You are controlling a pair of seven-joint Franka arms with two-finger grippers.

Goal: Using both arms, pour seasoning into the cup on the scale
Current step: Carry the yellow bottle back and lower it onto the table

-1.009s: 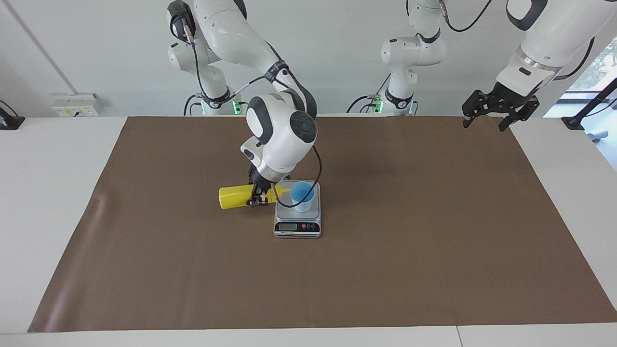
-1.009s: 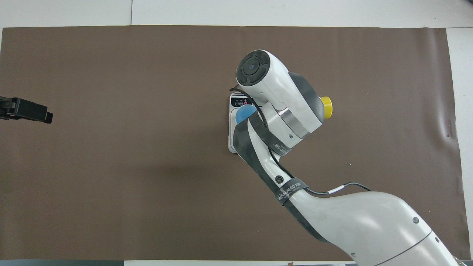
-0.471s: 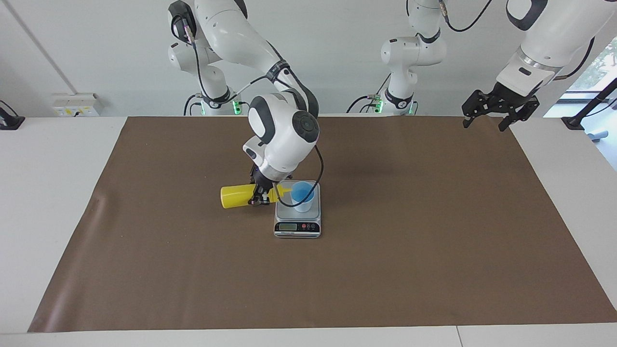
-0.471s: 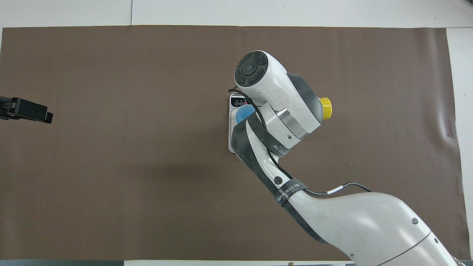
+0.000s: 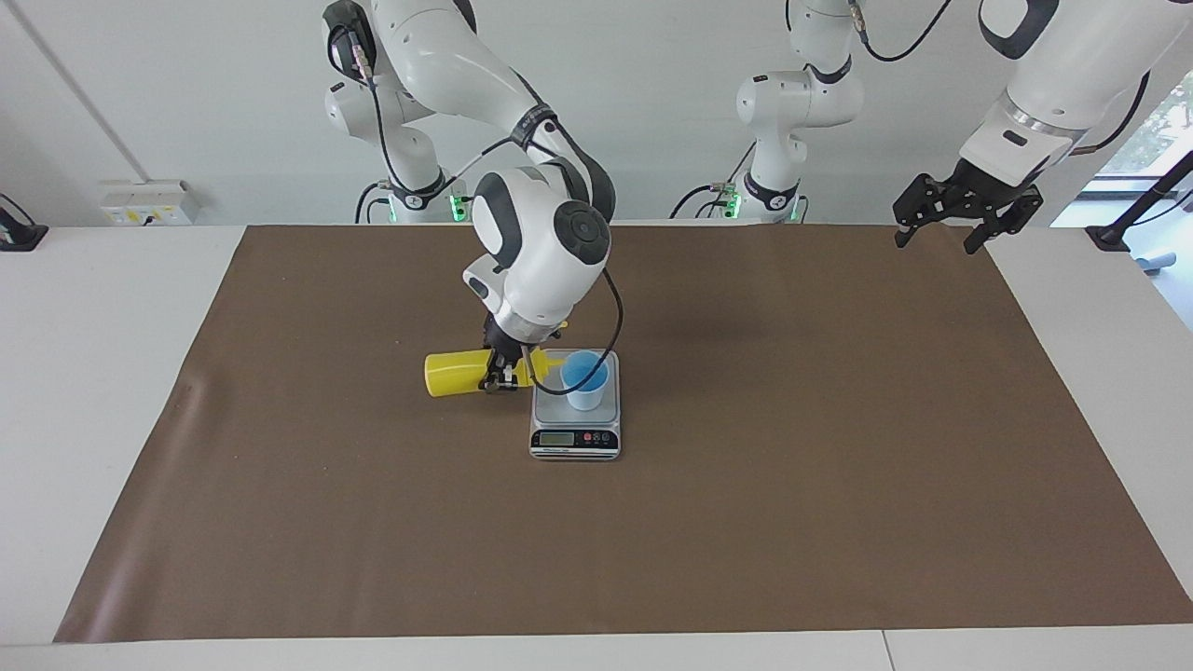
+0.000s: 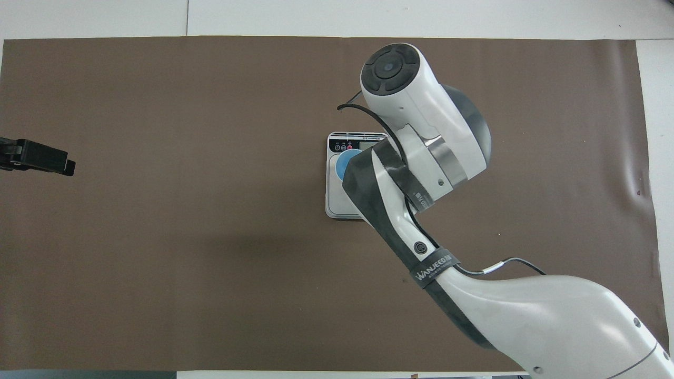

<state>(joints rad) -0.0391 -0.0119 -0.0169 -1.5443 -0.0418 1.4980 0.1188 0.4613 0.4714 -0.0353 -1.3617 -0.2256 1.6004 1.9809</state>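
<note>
A: Count first. We log one scale (image 5: pixel 575 424) on the brown mat (image 5: pixel 839 466), one pale blue cup (image 5: pixel 584 379) standing upright on the scale's steel platform, one yellow seasoning bottle (image 5: pixel 454 373), and two working arms. Their two white bases (image 5: pixel 792 102) stand at the robots' end of the table.

B: Agreed. We note the bottle lying roughly level in the air, its base toward the right arm's end of the table, its nozzle at the cup's rim. The right gripper (image 5: pixel 501 375) pinches it around the upper body, near the shoulder.

A: From overhead we see the scale (image 6: pixel 337 202) and a slice of the cup (image 6: pixel 345 160); the right arm covers the bottle and its own gripper there.

B: The left gripper (image 5: pixel 939 233) waits in the air over the mat's edge at the left arm's end, fingers spread, nothing between them.

A: Changes since a second ago: we see the right arm's wrist housing risen and swung away from the robots. In the overhead view the bottle's yellow base showed then; now it is hidden. The bottle sits a touch higher. Cup, scale and left gripper are unmoved.
</note>
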